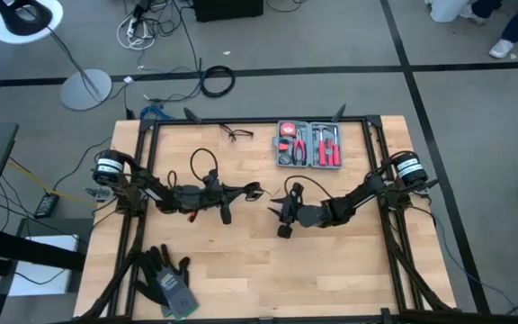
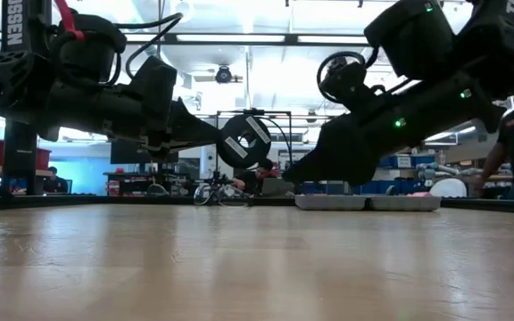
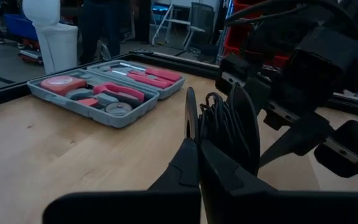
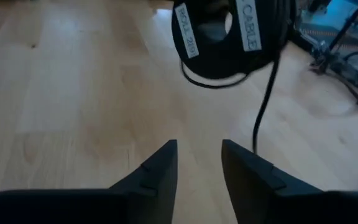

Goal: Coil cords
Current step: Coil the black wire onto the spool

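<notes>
The cords are one thin black cable wound on a small round black puck (image 2: 245, 140) with white labels (image 4: 225, 37). The puck hangs above the table's middle, and my left gripper (image 1: 248, 191) is shut on it, reaching level from the table's left. One loose strand (image 4: 263, 106) hangs from the puck and runs down past the outer side of a right finger; I cannot tell whether it touches it. My right gripper (image 4: 199, 152) stands open just near of the puck, slanting down, with nothing between its fingers. My left gripper pinches the rim of the puck's thin disc (image 3: 190, 121) between its two shut fingers, level, from the table's left. The puck stands on edge, lifted clear of the table, with the wound cable (image 3: 225, 127) beside the disc.
A grey tool case (image 1: 308, 144) with red tools lies open at the far side. A small black wire item (image 1: 236, 133) sits at the far middle, and dark gloves (image 1: 167, 279) lie near the front left corner. Black frame rails (image 1: 142, 180) border the table.
</notes>
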### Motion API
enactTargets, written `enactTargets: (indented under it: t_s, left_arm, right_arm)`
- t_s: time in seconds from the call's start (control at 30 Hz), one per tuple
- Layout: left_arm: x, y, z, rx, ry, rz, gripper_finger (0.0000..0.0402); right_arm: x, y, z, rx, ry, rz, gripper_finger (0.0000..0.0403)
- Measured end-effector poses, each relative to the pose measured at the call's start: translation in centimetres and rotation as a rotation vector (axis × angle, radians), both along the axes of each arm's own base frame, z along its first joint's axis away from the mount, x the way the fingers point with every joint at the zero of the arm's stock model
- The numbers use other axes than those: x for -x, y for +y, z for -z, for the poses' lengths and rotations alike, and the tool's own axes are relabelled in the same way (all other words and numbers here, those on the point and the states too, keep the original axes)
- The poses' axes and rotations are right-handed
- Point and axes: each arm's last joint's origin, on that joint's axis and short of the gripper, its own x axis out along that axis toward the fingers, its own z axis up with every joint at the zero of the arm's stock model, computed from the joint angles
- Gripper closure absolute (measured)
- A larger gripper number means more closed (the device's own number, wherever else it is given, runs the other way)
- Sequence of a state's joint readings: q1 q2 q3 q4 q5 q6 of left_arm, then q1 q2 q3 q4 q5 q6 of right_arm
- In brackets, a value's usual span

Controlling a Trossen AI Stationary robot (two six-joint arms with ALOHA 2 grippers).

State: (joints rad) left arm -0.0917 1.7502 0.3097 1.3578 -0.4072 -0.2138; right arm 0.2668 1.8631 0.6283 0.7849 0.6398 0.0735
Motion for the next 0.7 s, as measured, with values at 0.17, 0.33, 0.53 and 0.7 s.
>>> enactTargets:
  t_s: [0.17, 0.33, 0.53, 0.7]
  left_arm:
    - [0.0, 0.0, 0.1, -0.001, 0.010, 0.000, 0.0401]
    - [0.1, 0.0, 0.3, -0.003, 0.027, 0.000, 0.0401]
    - [0.1, 0.0, 0.3, -0.003, 0.028, 0.000, 0.0401]
    - [-0.2, -0.1, 0.0, 0.002, 0.012, 0.035, 0.0401]
  right_arm:
    - [-0.1, 0.2, -0.4, 0.022, -0.001, -0.010, 0.0273]
    - [0.1, 0.8, -0.7, 0.074, 0.007, -0.036, 0.0273]
    - [0.4, 1.2, -1.0, 0.137, 0.005, 0.031, 0.0274]
    - [0.3, 1.0, -0.9, 0.105, -0.008, 0.057, 0.0275]
